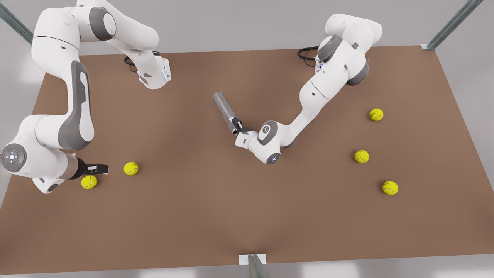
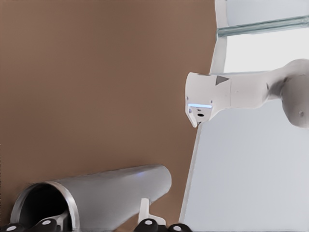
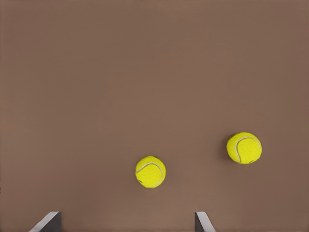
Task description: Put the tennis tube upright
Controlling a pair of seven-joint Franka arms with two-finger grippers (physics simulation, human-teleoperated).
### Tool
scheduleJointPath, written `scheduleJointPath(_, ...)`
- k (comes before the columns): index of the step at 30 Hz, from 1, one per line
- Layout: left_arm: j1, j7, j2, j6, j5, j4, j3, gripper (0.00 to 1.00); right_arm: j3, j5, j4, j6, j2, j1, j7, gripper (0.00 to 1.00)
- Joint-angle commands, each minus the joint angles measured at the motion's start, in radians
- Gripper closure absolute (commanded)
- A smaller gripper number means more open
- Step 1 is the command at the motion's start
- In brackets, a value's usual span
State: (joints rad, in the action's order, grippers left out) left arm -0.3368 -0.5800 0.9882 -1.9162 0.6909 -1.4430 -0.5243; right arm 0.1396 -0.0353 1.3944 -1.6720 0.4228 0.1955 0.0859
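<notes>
The left claw (image 1: pixel 235 125) hides the tennis tube's (image 1: pixel 225 110) near end in the front view.

Two yellow tennis balls lie on a plain brown table (image 3: pixel 96 72). One ball (image 3: pixel 150 171) sits near the right gripper (image 3: pixel 128 223), between its two spread fingertips (image 3: pixel 48 221). The other ball (image 3: pixel 244 148) lies off to one side, apart from the first.

Tennis tube (image 1: pixel 224 107) mid-table (image 1: pixel 193 216), two balls (image 1: pixel 131 168) front view's left, three (image 1: pixel 361 156) right.
</notes>
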Motion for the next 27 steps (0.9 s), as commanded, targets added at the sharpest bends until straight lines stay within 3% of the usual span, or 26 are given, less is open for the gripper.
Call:
scheduleJointPath(1,0.001,0.0,0.0,0.0,0.012,0.0,-0.003,0.39,0.0,0.0,0.0,0.0,0.001,-0.001,0.0,0.0)
scheduleJointPath(3,0.015,0.014,-0.002,0.009,0.018,-0.002,-0.019,0.41,0.0,0.0,0.002,0.002,0.001,-0.002,0.0,0.0)
scheduleJointPath(8,0.024,0.017,-0.003,0.006,0.019,-0.003,-0.02,0.63,0.0,0.0,0.0,0.002,0.001,0.001,0.002,0.0)
scheduleJointPath(13,0.012,0.017,0.001,-0.012,0.033,-0.005,-0.031,0.55,0.0,0.002,0.0,0.0,0.001,0.005,0.0,0.0)
scheduleJointPath(22,-0.033,0.019,0.01,-0.056,0.044,-0.011,-0.029,0.54,0.0,0.0,0.0,0.0,0.001,0.001,0.0,0.0)
scheduleJointPath(25,-0.03,0.019,0.004,-0.056,0.044,-0.02,-0.029,0.62,0.0,0.0,0.0,0.0,0.001,0.001,0.0,0.0)
scheduleJointPath(27,-0.031,0.019,0.007,-0.056,0.044,-0.022,-0.029,0.63,0.0,0.0,0.0,0.0,0.001,-0.001,0.0,0.0)
